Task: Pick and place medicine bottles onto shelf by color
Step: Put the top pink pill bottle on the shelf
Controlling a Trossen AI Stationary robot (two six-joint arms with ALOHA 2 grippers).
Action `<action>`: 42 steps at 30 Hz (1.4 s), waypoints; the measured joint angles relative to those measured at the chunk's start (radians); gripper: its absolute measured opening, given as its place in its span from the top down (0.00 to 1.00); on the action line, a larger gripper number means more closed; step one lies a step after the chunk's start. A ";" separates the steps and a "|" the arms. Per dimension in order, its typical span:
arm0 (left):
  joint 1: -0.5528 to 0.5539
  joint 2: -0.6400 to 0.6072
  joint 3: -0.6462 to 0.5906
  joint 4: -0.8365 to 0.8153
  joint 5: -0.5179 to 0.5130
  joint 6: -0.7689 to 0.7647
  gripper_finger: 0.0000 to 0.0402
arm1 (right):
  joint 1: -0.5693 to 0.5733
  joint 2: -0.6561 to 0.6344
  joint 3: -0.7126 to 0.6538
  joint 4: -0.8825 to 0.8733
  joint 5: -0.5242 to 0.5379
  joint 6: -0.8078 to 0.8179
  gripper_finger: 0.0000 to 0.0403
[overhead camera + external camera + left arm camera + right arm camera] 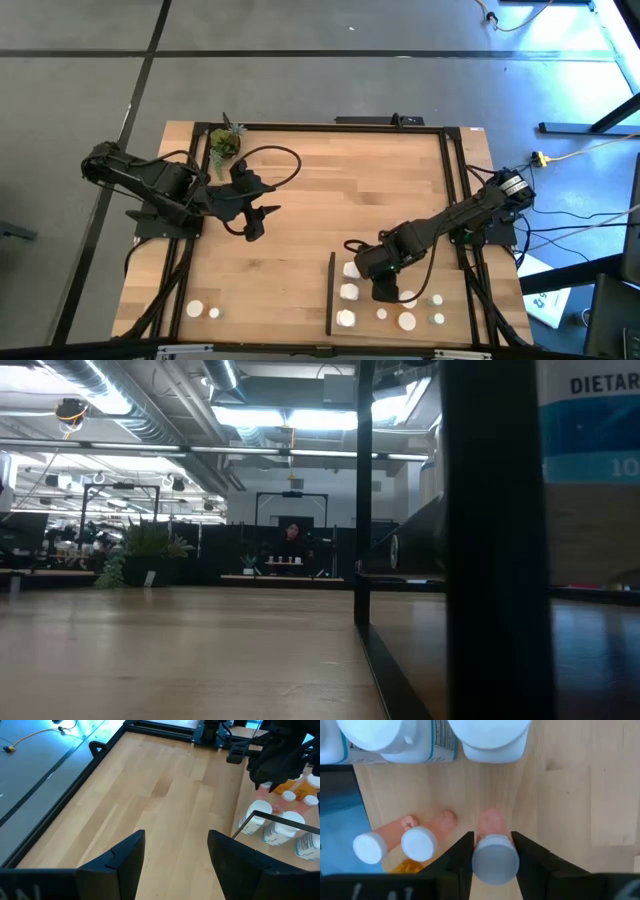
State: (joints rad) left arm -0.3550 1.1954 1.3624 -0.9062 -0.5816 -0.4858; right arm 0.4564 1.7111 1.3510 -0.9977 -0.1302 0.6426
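The worktop (pixel 300 200) is carrying the whole job, and the shelf (pixel 390 268), the light panel with a black upright strip (pixel 331 292) along its edge, is lying at its near right corner. The right gripper (pixel 491 851) is working over that shelf, and its jaws are sitting narrow around a small pinkish bottle with a white cap (pixel 494 855), holding it upright between the fingers (pixel 457 857). Judging from that, the step in hand is setting this bottle down among others of its colour.

To do it well, the arm should be lowering straight down, keeping the bottle vertical until its base is resting flat on the wood, and only then easing the jaws apart. Two other pinkish bottles (pixel 415 840) are standing just beside it, so it should be landing near them but not touching; a sideways nudge would probably be tipping these light, narrow things over. The large white bottles (pixel 485 737) are standing further along the shelf and need keeping clear of on the way up.

The left gripper (pixel 172 865) is waiting over bare worktop on the left, near the potted plant (pixel 226 143), with its jaws standing apart and holding nothing. Two white bottles (pixel 205 311) are sitting at the near left corner, still off the shelf.
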 joint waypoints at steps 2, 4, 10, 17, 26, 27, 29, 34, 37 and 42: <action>0.000 0.000 0.000 0.000 0.000 0.000 0.48 | 0.000 0.000 0.000 0.000 0.004 -0.003 0.70; 0.000 0.000 0.000 0.001 0.000 0.000 0.48 | 0.000 0.004 0.000 0.000 0.005 -0.003 0.70; 0.000 0.000 0.000 0.001 0.000 0.000 0.48 | 0.000 0.032 0.000 0.009 0.006 -0.021 0.70; 0.000 0.000 0.000 0.001 0.000 0.000 0.48 | 0.000 0.044 0.000 0.010 0.006 -0.023 0.70; 0.000 0.000 0.000 0.001 0.000 0.001 0.48 | 0.000 0.044 0.000 0.020 0.006 -0.020 0.67; 0.000 0.000 0.000 0.001 0.000 0.007 0.48 | 0.000 0.044 0.000 0.023 0.006 -0.020 0.67; 0.000 0.000 0.000 0.001 0.000 0.020 0.48 | 0.000 0.044 0.000 0.024 0.006 -0.020 0.67; 0.000 0.000 0.000 0.001 0.000 0.024 0.48 | 0.000 0.044 0.000 0.030 0.006 -0.018 0.67; 0.000 0.000 0.000 0.001 0.000 0.024 0.48 | 0.000 0.044 0.000 0.030 0.006 -0.015 0.67; 0.000 0.000 0.000 0.001 0.000 0.025 0.48 | -0.001 0.044 0.000 0.025 0.003 0.008 0.67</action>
State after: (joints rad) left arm -0.3549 1.1954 1.3624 -0.9054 -0.5819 -0.4610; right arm 0.4557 1.7550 1.3510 -0.9730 -0.1275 0.6508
